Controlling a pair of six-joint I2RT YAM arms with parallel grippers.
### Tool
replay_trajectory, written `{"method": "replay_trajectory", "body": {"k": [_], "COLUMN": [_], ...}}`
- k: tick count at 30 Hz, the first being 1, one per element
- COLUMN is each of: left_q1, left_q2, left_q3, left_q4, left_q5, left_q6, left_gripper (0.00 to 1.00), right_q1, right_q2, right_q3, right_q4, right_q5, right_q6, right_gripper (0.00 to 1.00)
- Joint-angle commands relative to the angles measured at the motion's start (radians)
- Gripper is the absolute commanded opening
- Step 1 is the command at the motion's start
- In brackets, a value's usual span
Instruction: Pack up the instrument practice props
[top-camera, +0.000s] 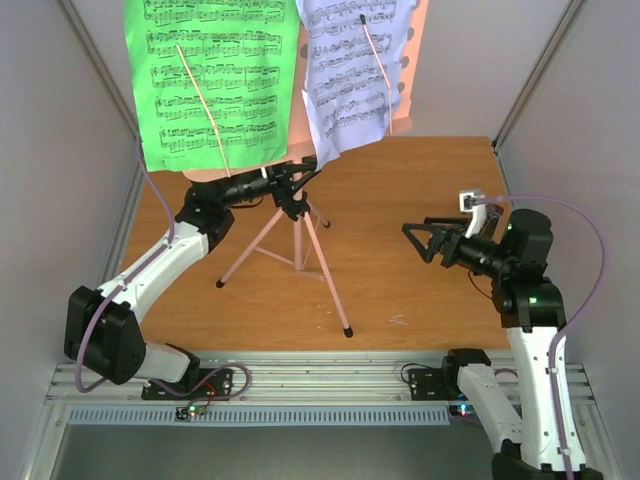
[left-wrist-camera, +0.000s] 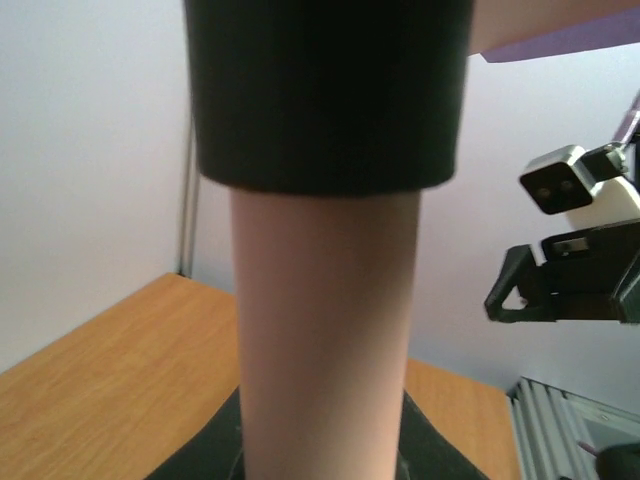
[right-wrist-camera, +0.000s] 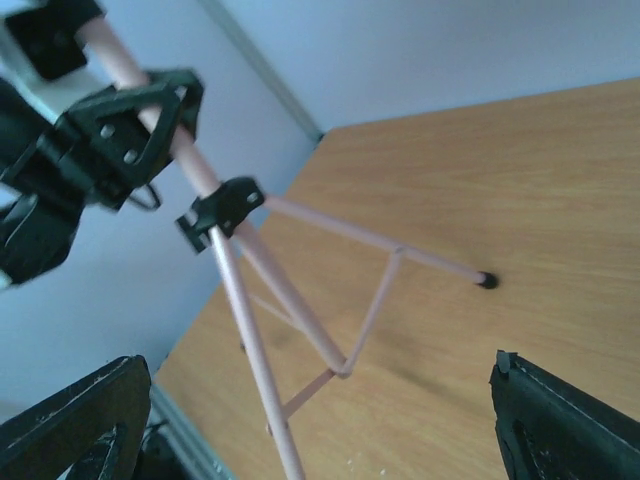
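Note:
The pink tripod music stand (top-camera: 298, 240) stands mid-table on three spread legs. A green music sheet (top-camera: 215, 80) and a white music sheet (top-camera: 355, 65) rest on its desk at the top of the view. My left gripper (top-camera: 300, 180) is shut on the stand's pole just under the desk. In the left wrist view the pole (left-wrist-camera: 325, 330) fills the space between the jaws, under a black collar (left-wrist-camera: 325, 90). My right gripper (top-camera: 415, 241) is open and empty, right of the stand and facing it. Its view shows the tripod legs (right-wrist-camera: 300, 310). The metronome is out of view.
The wooden table (top-camera: 420, 300) is enclosed by pale walls at left, right and back. The stand's black-tipped feet rest at the front left (top-camera: 221, 285), the front centre (top-camera: 347, 331) and the back (top-camera: 326, 223). An aluminium rail (top-camera: 320, 385) runs along the near edge.

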Motion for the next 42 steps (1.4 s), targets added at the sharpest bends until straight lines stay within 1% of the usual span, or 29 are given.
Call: {"method": "replay_trajectory", "body": {"k": [1,6,10,17,21,24,26,27,30,32,35,38,42], "left_q1": [-0.012,-0.014,-0.015,-0.015,-0.014,-0.013,-0.011,-0.007,0.012,0.031,0.065,0.094,0.114], "left_q2": [-0.034,-0.059,-0.040,-0.049,-0.055,-0.068,-0.072,-0.071,-0.072,-0.076,-0.076,-0.074,-0.076], "left_q3": [0.057,0.001,-0.014,-0.199,-0.262,-0.310,-0.331,-0.340,-0.372,-0.400,-0.432,-0.459,-0.480], "left_q4": [0.156,0.221,0.238,0.442,0.483,0.511,0.511,0.514,0.559,0.601,0.645,0.692,0.718], "left_q5": [0.097,0.156,0.232,0.247,0.260,0.246,0.232,0.228,0.218,0.206,0.197,0.191,0.178], "left_q6": [-0.045,-0.058,-0.077,-0.121,-0.113,-0.108,-0.094,-0.092,-0.109,-0.135,-0.164,-0.198,-0.220], "left_gripper": [0.01,0.00,0.00,0.00,0.00,0.01,0.04,0.06,0.19,0.28,0.34,0.45,0.50], "right_q1": [0.163,0.343,0.483,0.701,0.859,0.993,1.085,1.112,1.149,1.158,1.168,1.181,1.189], "right_q2": [-0.021,-0.027,-0.014,0.055,0.101,0.155,0.193,0.214,0.271,0.307,0.365,0.411,0.462], "right_q3": [-0.055,-0.117,-0.166,-0.224,-0.266,-0.292,-0.311,-0.319,-0.334,-0.335,-0.326,-0.306,-0.270], "right_q4": [0.136,0.213,0.254,0.317,0.401,0.482,0.544,0.574,0.655,0.682,0.704,0.722,0.727], "right_q5": [0.067,0.151,0.280,0.511,0.629,0.758,0.876,0.927,1.019,1.047,1.075,1.111,1.168], "right_q6": [-0.047,-0.118,-0.156,-0.196,-0.203,-0.203,-0.207,-0.203,-0.179,-0.167,-0.157,-0.160,-0.153], "right_gripper": [0.93,0.91,0.89,0.85,0.84,0.82,0.80,0.79,0.77,0.76,0.74,0.70,0.64]}}
